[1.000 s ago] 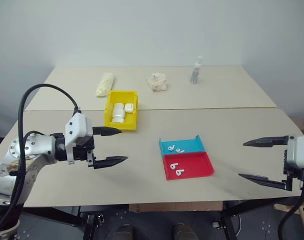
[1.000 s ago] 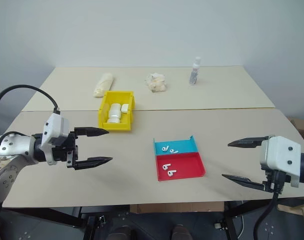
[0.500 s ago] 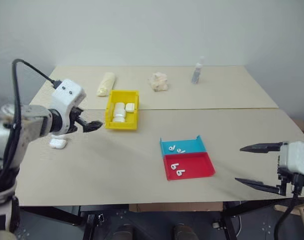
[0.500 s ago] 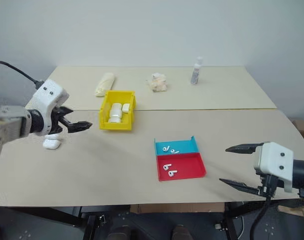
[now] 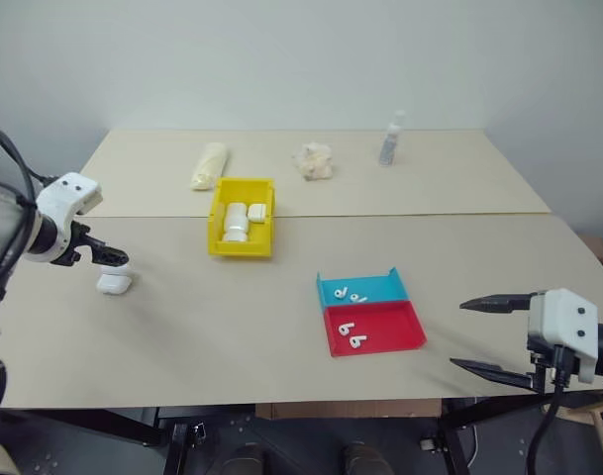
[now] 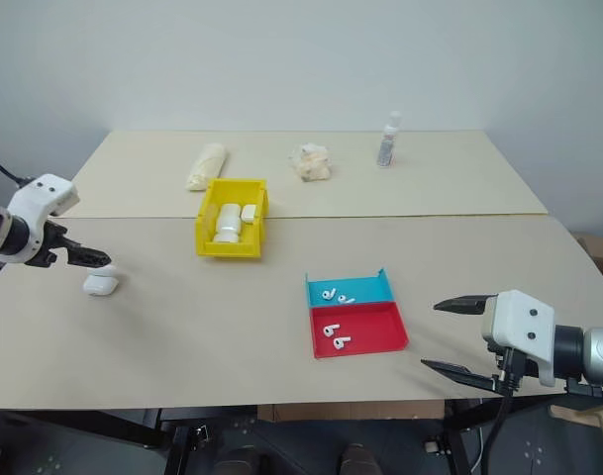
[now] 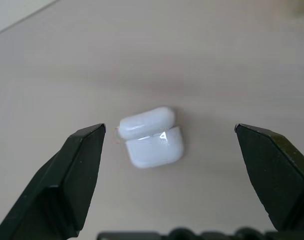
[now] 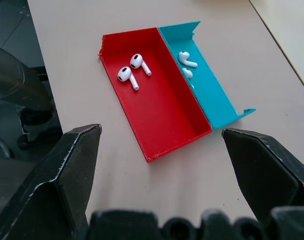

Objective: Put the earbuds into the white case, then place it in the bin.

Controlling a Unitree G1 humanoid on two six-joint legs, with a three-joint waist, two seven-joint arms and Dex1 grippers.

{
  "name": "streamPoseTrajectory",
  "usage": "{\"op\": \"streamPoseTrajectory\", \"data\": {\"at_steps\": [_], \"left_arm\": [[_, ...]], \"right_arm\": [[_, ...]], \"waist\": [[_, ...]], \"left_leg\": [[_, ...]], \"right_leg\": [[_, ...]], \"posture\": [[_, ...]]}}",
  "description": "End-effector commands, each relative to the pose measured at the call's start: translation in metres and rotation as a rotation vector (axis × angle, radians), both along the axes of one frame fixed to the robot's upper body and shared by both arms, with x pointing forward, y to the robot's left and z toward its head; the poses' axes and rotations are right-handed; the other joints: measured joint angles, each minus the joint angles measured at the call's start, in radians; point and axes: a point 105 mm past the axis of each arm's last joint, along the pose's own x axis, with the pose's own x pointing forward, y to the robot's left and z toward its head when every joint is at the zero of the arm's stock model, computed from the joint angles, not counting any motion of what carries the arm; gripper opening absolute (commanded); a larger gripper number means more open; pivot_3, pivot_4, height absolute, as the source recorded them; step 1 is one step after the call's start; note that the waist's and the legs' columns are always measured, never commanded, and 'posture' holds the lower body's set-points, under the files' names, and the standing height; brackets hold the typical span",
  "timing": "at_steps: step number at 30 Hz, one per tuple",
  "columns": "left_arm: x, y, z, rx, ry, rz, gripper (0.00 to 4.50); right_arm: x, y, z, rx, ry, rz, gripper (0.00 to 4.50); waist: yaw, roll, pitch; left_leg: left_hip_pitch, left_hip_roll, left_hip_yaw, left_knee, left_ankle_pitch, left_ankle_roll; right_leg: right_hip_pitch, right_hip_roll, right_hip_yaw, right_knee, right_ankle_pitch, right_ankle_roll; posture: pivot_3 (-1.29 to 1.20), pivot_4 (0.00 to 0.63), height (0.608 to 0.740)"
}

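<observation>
White case lies closed on the table; earbuds in red tray.

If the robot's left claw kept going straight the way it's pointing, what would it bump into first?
Most likely the white case lying on the table. In the wrist view it sits between the open fingers of the left gripper, with nothing in between, though how near it is remains unclear.

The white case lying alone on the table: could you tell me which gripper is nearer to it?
Left. The left gripper hangs open just over the white case; the right gripper is open far across the table, by the red tray.
</observation>
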Motion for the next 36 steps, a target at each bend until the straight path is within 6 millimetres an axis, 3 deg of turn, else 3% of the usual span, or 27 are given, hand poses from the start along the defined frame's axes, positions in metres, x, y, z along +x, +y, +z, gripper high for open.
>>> {"op": "streamPoseTrajectory", "data": {"at_steps": [1,12,22,36], "left_arm": [[0.004,0.019,0.008,-0.004,-0.027,0.02,4.5],[-0.001,0.032,-0.037,-0.056,0.136,0.133,4.5],[0.013,0.011,-0.045,-0.1,0.126,0.12,4.5],[0.019,0.009,-0.052,-0.058,0.114,0.135,4.5]], "right_arm": [[0.0,-0.003,0.009,-0.004,-0.038,-0.014,4.45],[-0.002,-0.006,0.009,-0.01,-0.012,-0.049,4.45],[-0.001,-0.007,0.006,-0.028,-0.006,-0.068,4.45],[-0.003,-0.006,0.002,-0.032,0.003,-0.087,4.45]], "waist": [[0.003,-0.002,0.001],[0.003,-0.004,0.002],[0.006,-0.005,0.003],[0.005,-0.005,0.003]], "left_leg": [[-0.001,0.0,0.0,0.0,0.0,0.0],[-0.002,0.0,-0.001,0.001,0.0,0.0],[-0.004,-0.001,-0.003,0.002,0.0,0.0],[-0.005,-0.001,-0.004,0.002,0.0,0.0]], "right_leg": [[0.0,0.0,0.0,0.0,0.0,0.0],[-0.001,-0.001,-0.002,0.0,0.0,0.001],[-0.001,-0.002,-0.003,0.001,0.001,0.001],[-0.001,-0.002,-0.004,0.002,0.001,0.001]], "posture": [[0.0,0.15,0.74],[0.0,0.15,0.74],[0.0,0.15,0.74],[0.0,0.15,0.74]]}}
